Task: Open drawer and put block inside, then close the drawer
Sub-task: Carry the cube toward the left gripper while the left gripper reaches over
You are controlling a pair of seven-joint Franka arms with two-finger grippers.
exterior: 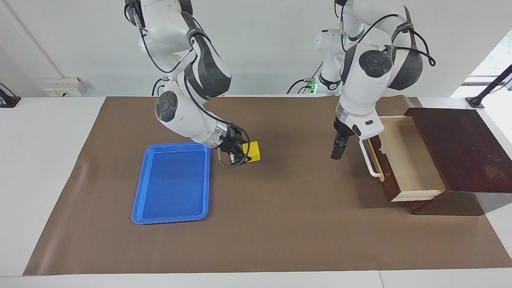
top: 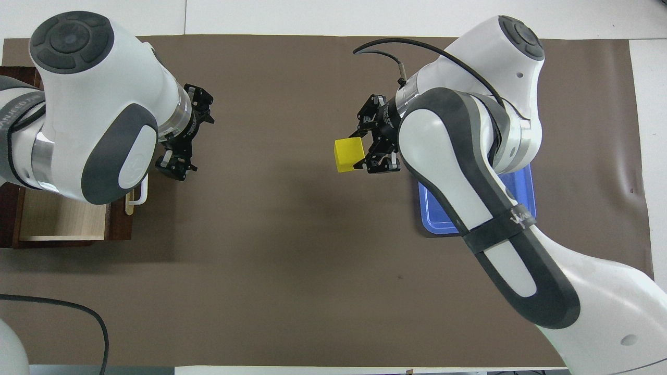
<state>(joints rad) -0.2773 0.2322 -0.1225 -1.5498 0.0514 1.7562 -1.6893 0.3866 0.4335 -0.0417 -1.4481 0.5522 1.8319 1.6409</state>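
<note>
Nearest the robots, the left gripper (exterior: 335,153) hangs in the air over bare brown mat (exterior: 280,224), just beside the drawer's white bar handle (exterior: 370,162) but apart from it, its fingers spread and empty. The drawer (exterior: 408,160) stands pulled out of its dark brown wooden box (exterior: 460,148) at the left arm's end of the worktop (exterior: 40,160), its pale wood interior bare and open from above.

Toward the middle of the mat, the right gripper (exterior: 245,154) hangs clear of the surface with its fingers clamped on the block (exterior: 252,152), a small yellow cube. The block is held over open mat just off the blue tray's edge, on the side toward the drawer, with a wide unobstructed stretch of mat between it and the left gripper.

The blue tray (exterior: 138,200) lies flat at the right arm's end, its long sides running away from the robots; its farther rim sits well inside the mat's edge. In the overhead view the right arm covers most of the tray, leaving only parts showing on either side of it.
</note>
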